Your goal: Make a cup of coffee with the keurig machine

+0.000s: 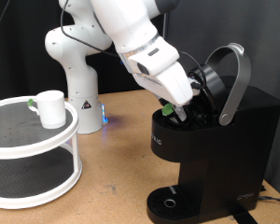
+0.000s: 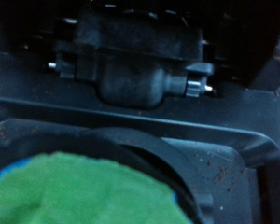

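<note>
The keurig machine (image 1: 219, 140) stands at the exterior view's right, black, with its silver-grey lid handle (image 1: 235, 79) raised and the pod chamber open. My gripper (image 1: 180, 112) reaches down into that opening; its fingers are partly hidden by the hand and the machine. A green-topped pod (image 1: 166, 110) shows at the chamber's edge in the gripper. In the wrist view the pod (image 2: 84, 191) fills the lower part, held by my gripper just above a dark round holder (image 2: 191, 173) below the lid's black mechanism (image 2: 131, 65). The white cup (image 1: 51, 107) stands on a white round rack (image 1: 42, 140) at the left, far from the gripper.
The rack has two tiers with dark mesh shelves. A small green thing (image 1: 33, 103) is on the cup's handle. The arm's white base (image 1: 79, 84) stands behind the rack. The machine's round drip tray (image 1: 171, 201) is at the bottom.
</note>
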{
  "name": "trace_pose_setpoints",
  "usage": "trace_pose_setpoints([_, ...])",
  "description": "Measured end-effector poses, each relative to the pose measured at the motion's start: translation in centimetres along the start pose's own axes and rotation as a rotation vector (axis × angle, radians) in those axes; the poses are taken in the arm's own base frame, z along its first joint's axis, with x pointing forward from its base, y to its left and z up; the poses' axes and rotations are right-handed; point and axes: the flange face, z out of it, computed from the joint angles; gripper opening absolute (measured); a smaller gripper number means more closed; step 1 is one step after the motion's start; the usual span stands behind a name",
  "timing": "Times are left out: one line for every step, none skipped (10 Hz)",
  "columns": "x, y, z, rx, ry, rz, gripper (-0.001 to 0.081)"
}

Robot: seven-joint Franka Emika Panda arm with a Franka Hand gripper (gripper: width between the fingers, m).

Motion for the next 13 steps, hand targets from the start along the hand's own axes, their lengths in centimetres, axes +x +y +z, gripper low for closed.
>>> trace_pose_setpoints([0.1, 0.0, 0.2, -0.001, -0.003, -0.002, 0.0474])
trace_pose_setpoints([0.2, 0.0, 0.5, -0.005, -0.006, -0.004, 0.0474])
trace_pose_setpoints([0.3, -0.1, 0.7, -0.009, -0.007, -0.006, 0.0474])
trace_pose_setpoints([0.4, -0.1, 0.8, -0.010, -0.008, -0.007, 0.0474])
trace_pose_setpoints([0.4, -0.1, 1.0, -0.008, -0.012, -0.006, 0.0474])
trace_pose_setpoints([0.4, -0.1, 1.2, -0.006, -0.011, -0.003, 0.0644])
trace_pose_setpoints([0.4, -0.1, 1.3, -0.004, -0.009, 0.000, 0.0644])
trace_pose_setpoints([0.4, -0.1, 1.5, -0.002, -0.008, 0.002, 0.0778])
trace_pose_setpoints([0.4, -0.1, 1.6, -0.001, -0.008, -0.001, 0.0778])
trace_pose_setpoints([0.4, 0.0, 1.6, 0.003, -0.001, -0.008, 0.0802])
trace_pose_setpoints([0.4, 0.0, 1.6, 0.009, 0.017, -0.015, 0.0802])
trace_pose_setpoints([0.5, 0.1, 1.2, 0.014, 0.049, -0.018, 0.0803])
trace_pose_setpoints([0.5, 0.3, 0.5, 0.014, 0.081, -0.011, 0.0803])
